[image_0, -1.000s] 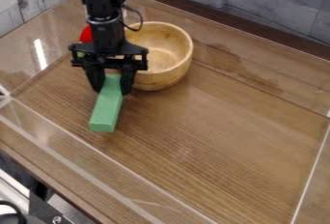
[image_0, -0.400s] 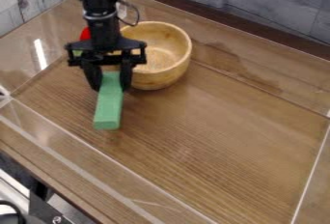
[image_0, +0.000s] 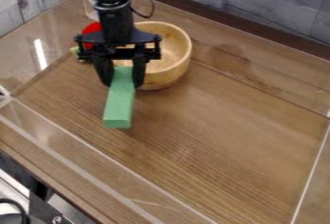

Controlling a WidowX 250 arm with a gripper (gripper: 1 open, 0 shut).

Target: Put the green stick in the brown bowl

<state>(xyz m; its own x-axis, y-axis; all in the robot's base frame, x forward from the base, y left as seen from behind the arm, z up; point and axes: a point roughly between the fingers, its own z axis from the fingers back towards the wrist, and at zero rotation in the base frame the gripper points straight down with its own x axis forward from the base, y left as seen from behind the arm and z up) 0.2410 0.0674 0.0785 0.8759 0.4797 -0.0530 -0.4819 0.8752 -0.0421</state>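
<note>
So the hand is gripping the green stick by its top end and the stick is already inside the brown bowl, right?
Not quite. The hand does grip the green stick by its top end, but the camera view shows the stick outside the brown bowl, hanging in front of it over the table.

Black arm (image_0: 112,1), grey band near wrist, black two-fingered pincer (image_0: 119,71)

Red round object (image_0: 89,32), wooden table (image_0: 219,122)

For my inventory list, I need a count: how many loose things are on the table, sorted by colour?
Green: 2, the green stick, one end between the fingers of the gripper, and a small object partly hidden behind it
Brown: 1, the brown bowl
Red: 1, a round object, mostly hidden behind the gripper
Total: 4
</note>
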